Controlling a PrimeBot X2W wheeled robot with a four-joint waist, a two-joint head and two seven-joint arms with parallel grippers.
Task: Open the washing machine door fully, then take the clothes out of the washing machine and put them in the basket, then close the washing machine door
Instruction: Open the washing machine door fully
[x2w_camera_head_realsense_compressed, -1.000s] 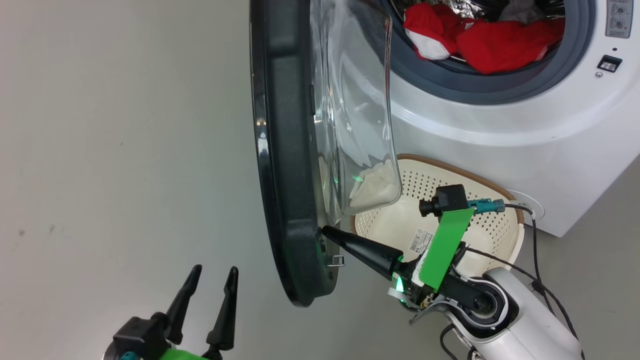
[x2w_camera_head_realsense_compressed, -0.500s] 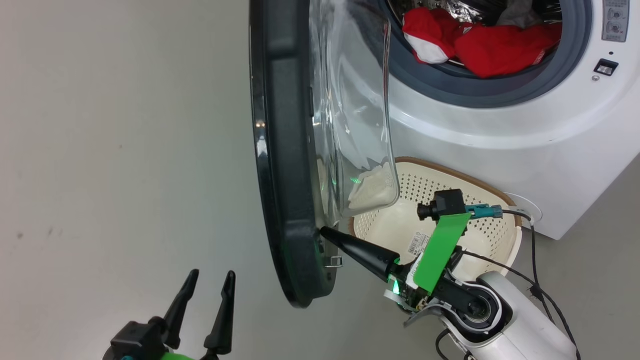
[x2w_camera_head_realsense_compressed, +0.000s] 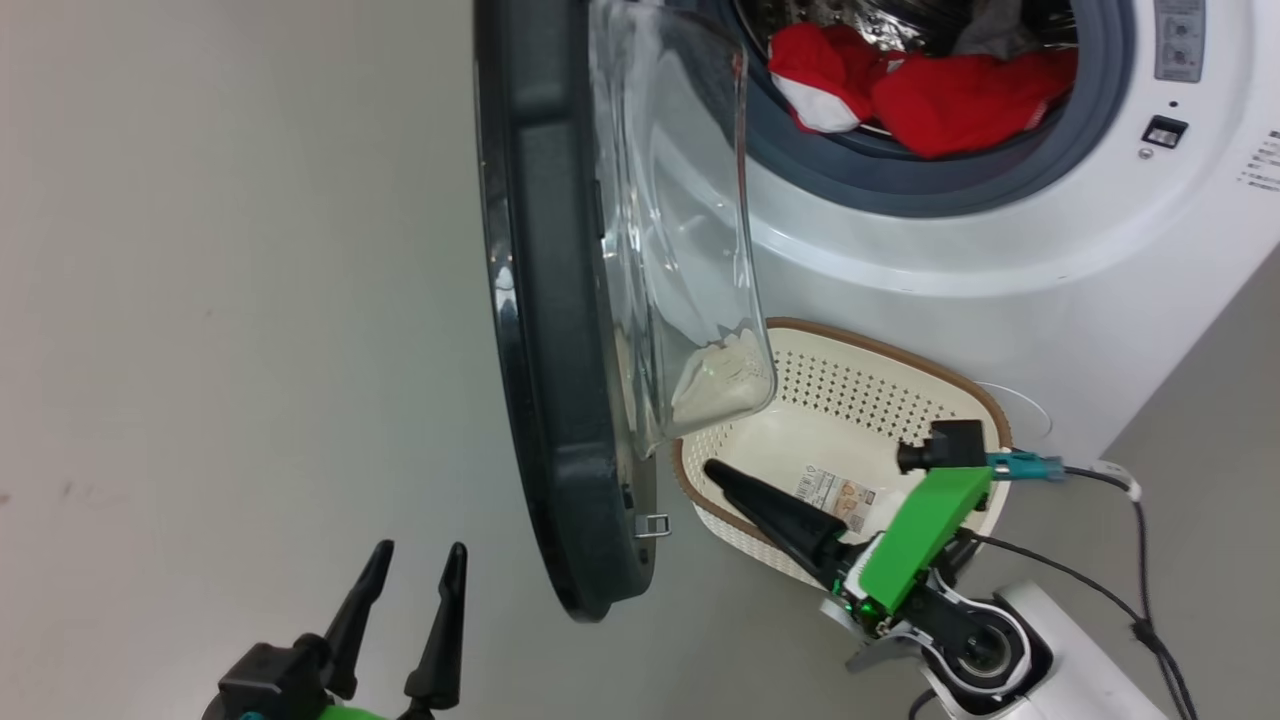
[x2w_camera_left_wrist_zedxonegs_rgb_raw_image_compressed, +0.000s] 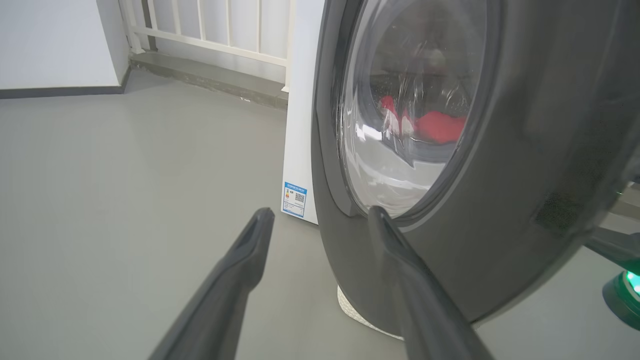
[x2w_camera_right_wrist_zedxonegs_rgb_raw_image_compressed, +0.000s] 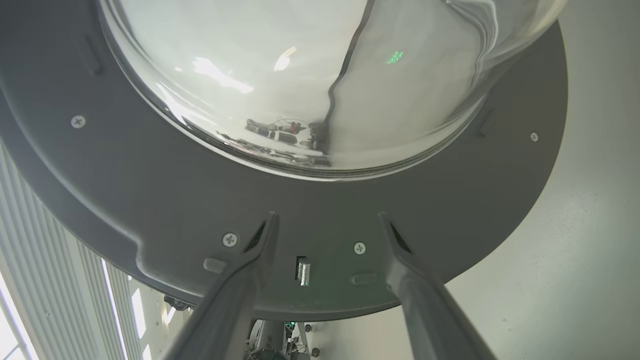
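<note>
The washing machine door stands swung out, seen edge-on, its glass bowl facing the white washing machine. Red and white clothes lie in the drum. The cream basket sits on the floor below the opening, with nothing in it but its paper label. My right gripper hovers over the basket's near rim, a short gap from the door's inner face. It is open; its fingers straddle the latch hook without touching it. My left gripper is open and holds nothing, outside the door.
Grey floor spreads to the left of the door. A black cable trails from my right arm by the machine's corner. A white railing and wall stand beyond the machine, whose side carries a small blue label.
My right gripper has pulled back from the door's inner rim toward the basket and its fingers have opened. The head camera has shifted slightly. The left gripper has stayed put.
</note>
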